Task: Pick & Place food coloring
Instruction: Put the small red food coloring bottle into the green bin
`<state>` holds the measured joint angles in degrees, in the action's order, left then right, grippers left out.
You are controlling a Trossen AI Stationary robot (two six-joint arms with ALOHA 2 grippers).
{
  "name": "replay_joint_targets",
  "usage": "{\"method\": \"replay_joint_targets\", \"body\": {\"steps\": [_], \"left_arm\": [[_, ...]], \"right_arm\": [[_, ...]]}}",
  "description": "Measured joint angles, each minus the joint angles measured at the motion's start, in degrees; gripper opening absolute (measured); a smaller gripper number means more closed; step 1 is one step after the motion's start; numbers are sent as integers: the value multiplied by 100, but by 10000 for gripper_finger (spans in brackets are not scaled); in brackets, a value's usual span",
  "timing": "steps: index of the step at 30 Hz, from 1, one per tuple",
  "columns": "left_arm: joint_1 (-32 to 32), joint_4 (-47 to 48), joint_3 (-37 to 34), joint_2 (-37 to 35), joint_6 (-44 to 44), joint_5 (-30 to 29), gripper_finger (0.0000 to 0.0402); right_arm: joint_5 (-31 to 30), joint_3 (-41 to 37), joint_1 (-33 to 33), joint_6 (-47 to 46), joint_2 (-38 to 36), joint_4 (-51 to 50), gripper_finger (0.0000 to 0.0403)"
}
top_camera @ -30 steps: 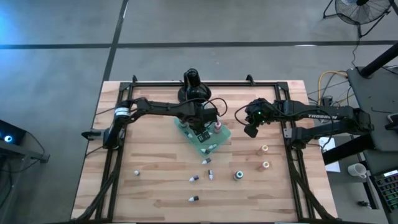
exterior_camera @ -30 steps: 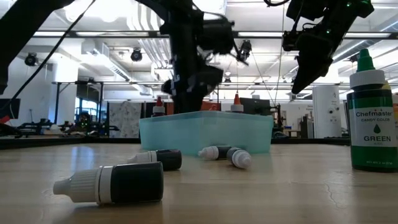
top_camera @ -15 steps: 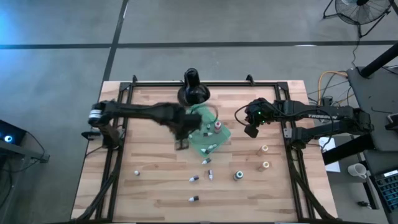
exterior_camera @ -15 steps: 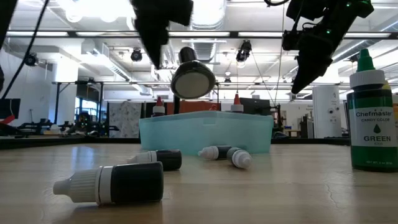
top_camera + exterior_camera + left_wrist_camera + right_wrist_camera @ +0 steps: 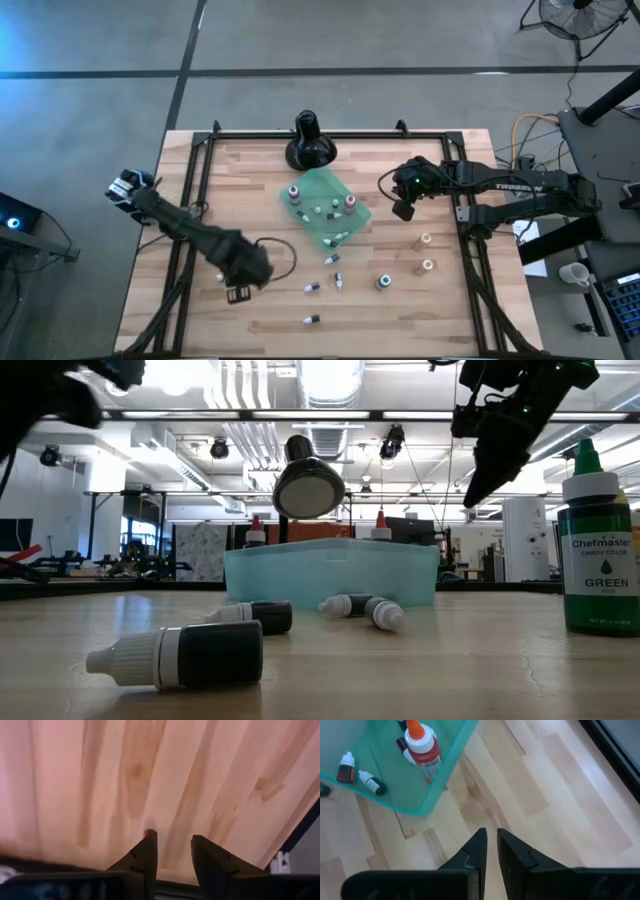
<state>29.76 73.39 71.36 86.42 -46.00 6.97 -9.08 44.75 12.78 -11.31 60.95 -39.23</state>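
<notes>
Small food coloring bottles lie on their sides on the wood (image 5: 311,288) (image 5: 338,281) (image 5: 311,320) (image 5: 219,278). Two orange ones (image 5: 426,252) and a green one (image 5: 382,283) stand upright. More sit in the teal tray (image 5: 325,232), among them two red bottles (image 5: 293,190) (image 5: 351,203). My left gripper (image 5: 237,293) (image 5: 172,852) is open over bare wood near the table's near-left part, just right of one small bottle. My right gripper (image 5: 403,210) (image 5: 491,845) hovers shut to the right of the tray, holding nothing.
A black round-based stand (image 5: 308,145) sits behind the tray at the far edge. In the low view, bottles lie in front of the tray (image 5: 190,653) (image 5: 262,615) (image 5: 365,608), and the green bottle (image 5: 598,550) stands at the right. Black rails frame the table (image 5: 190,200).
My left arm has swung fast from above the tray toward the table's near-left part and now hangs over bare wood there. In the low view it has cleared the tray and left the picture's middle. The right arm has kept still.
</notes>
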Motion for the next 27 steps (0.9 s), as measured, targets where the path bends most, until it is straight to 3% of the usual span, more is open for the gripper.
{"method": "replay_joint_targets", "body": {"steps": [4,8,15,27], "left_arm": [[397,-330,-217,-226,-1002,-44,92],[753,-440,-446,-388,-1359,-49,92],[1137,-442,-987,-432,-1393,-57,92],[1156,-776,-1684,-525,-1387,-49,92]], "right_arm": [[1,0,0,0,0,128,38],[0,0,0,0,0,221,38],[2,0,0,-35,0,256,38],[4,0,1,-68,0,254,38]]}}
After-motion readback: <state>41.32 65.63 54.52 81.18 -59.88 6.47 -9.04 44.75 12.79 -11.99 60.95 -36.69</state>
